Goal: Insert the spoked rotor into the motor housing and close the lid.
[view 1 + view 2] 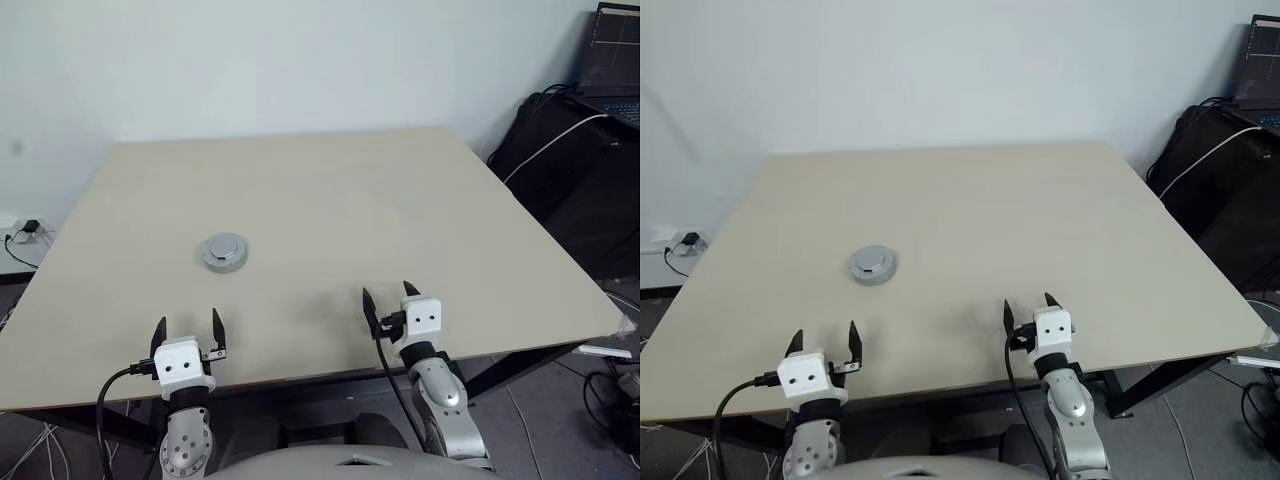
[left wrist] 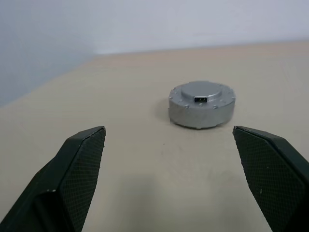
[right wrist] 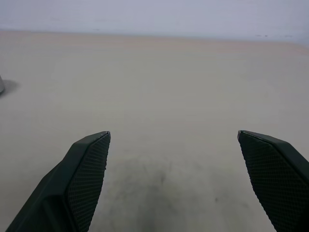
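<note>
1. On the tabletop [image 1: 330, 190] I see one closed silver-grey puck, left of centre: the lid [image 1: 225, 245], smooth face with raised centre up, sits on what I take to be the motor housing [image 2: 201, 112], and a small dark connector slot shows at the edge of the raised centre.
2. No copper windings and no spoked rotor are exposed anywhere, so I judge the rotor is already inside and the lid seated. I cannot confirm from here that it is fully pressed home, though it looks level and flush.
3. My left gripper [image 1: 188, 334] hovers near the tabletop's near edge, jaws spread wide and empty, with the puck ahead of it and well apart.
4. My right gripper [image 1: 388, 299] is likewise wide and empty, over bare tabletop to the right.
5. My judgement: nothing is left beyond perhaps a check of the lid's seating.
</note>
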